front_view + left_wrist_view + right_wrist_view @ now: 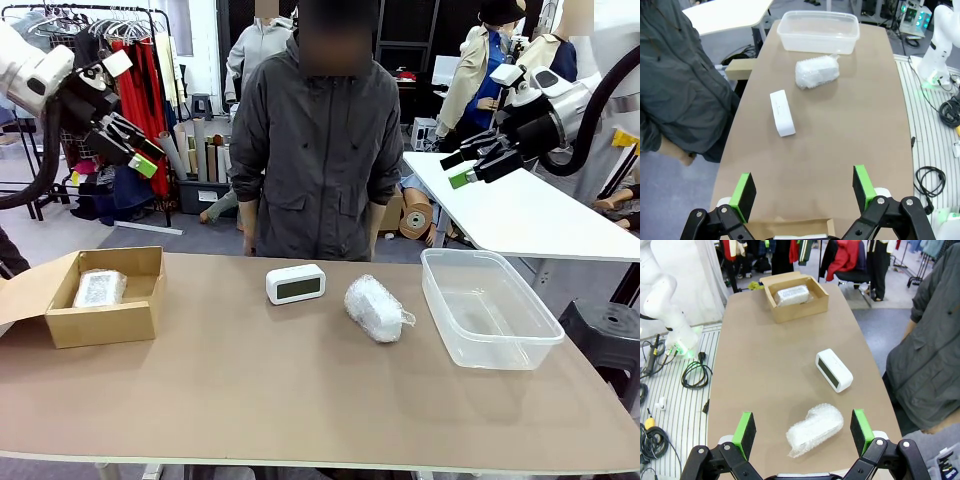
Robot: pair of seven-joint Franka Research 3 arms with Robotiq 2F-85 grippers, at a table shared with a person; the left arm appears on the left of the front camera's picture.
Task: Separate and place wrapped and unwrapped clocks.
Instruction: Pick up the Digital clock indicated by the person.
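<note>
Looking maybe a third done: one wrapped clock (100,288) is sitting in the cardboard box (100,326), while the second wrapped clock (373,308) and the bare clock (296,284) are lying mid-table, near the plastic tub (433,287). The left gripper (148,155) and right gripper (455,170) are hovering up high, wide open and empty.

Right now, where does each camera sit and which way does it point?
Front: fixed on the robot's side, facing the person across the table; left claw and right claw hang raised at the sides.
Left wrist: over the cardboard box, looking down the table toward the tub; left claw open below.
Right wrist: opposite end, looking toward the cardboard box; right claw open below.
Both wrist views share the bare clock and wrapped clock.
</note>
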